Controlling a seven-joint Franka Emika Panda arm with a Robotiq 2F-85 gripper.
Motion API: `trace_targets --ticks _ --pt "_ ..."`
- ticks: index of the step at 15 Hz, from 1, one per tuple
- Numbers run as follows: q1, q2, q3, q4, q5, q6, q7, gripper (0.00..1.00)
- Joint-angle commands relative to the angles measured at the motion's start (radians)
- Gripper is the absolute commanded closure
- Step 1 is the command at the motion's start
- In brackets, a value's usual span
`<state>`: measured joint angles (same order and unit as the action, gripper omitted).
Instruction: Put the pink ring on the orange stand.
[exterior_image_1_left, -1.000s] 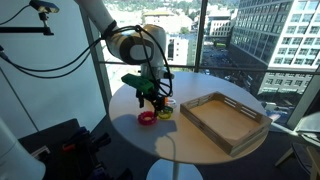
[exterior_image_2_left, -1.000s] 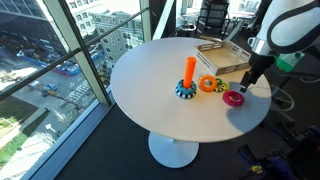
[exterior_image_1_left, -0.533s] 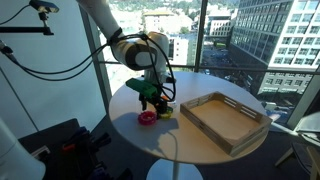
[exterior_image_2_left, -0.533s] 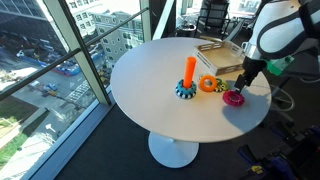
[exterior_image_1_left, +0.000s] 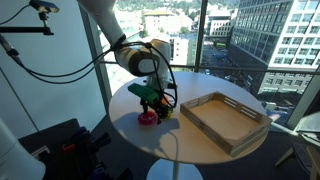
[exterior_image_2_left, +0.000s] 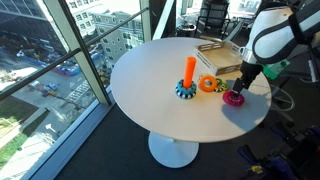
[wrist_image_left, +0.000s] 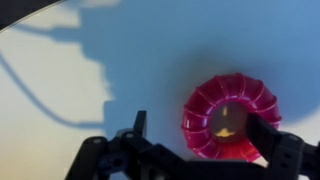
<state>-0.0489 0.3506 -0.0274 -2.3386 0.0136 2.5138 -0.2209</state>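
Gripper (wrist_image_left: 200, 132) is low over the pink ring (wrist_image_left: 230, 115), fingers (wrist_image_left: 140, 125) spread apart, one over the ring's hole, the other outside it, and nothing clamped. The ring lies flat close to the white table's (exterior_image_2_left: 150, 95) rim; in an exterior view the orange stand (exterior_image_2_left: 188, 72) stands upright nearer the tabletop's middle, well apart.

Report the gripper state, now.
Gripper: open, down at the pink ring, nothing gripped.
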Motion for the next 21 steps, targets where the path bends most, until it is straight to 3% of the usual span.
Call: trace_targets --ticks 1,6,8,16,21 --pt "-0.009 0.028 0.002 0.019 -0.017 0.034 0.022 0.0" --pt "0.005 0.04 -0.008 0.007 -0.044 0.104 0.047 0.0" --pt "0.005 0.043 -0.008 0.006 -0.051 0.12 0.053 0.25" --pt "0.0 0.014 0.006 -0.01 -0.04 0.108 0.049 0.9" --pt "-0.002 -0.044 0.015 -0.019 -0.036 0.047 0.037 0.9"
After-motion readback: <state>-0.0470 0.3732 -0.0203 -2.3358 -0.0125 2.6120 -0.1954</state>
